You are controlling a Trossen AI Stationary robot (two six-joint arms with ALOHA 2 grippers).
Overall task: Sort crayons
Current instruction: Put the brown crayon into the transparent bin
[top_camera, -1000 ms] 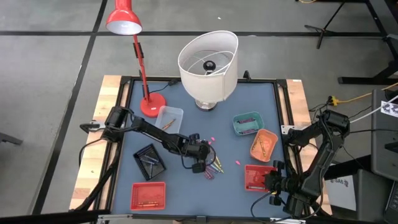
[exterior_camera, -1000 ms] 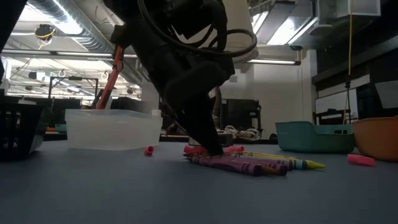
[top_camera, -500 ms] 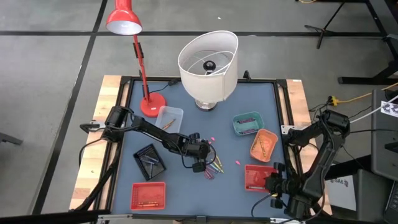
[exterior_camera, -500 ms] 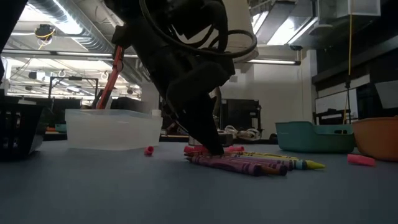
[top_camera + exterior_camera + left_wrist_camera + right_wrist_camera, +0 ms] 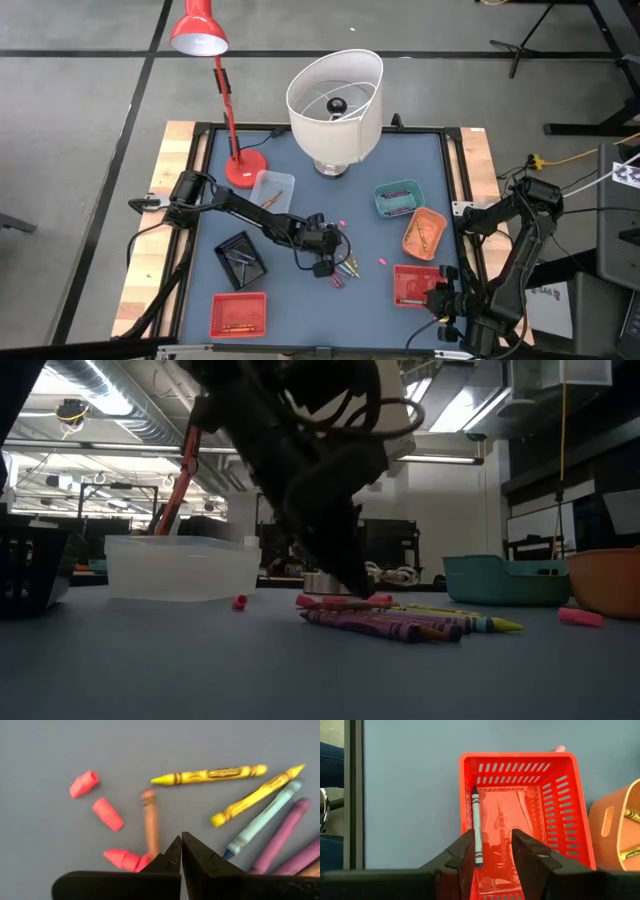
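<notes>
The left gripper (image 5: pixel 335 243) is at the middle of the high view, just above the crayons (image 5: pixel 345 270) that lie in a loose heap on the grey tabletop (image 5: pixel 300 205). In the left wrist view its jaws are pressed together, and an orange crayon (image 5: pixel 150 822) stands at their tips; I cannot tell if they pinch it. Two yellow crayons (image 5: pixel 210 774), a light blue one (image 5: pixel 262 820) and purple ones (image 5: pixel 280 840) lie near. The right gripper (image 5: pixel 445 300) is at the lower right of the high view, over a red basket (image 5: pixel 560 810). Its jaws are spread and hold nothing. A blue crayon (image 5: pixel 476 825) lies inside this basket.
</notes>
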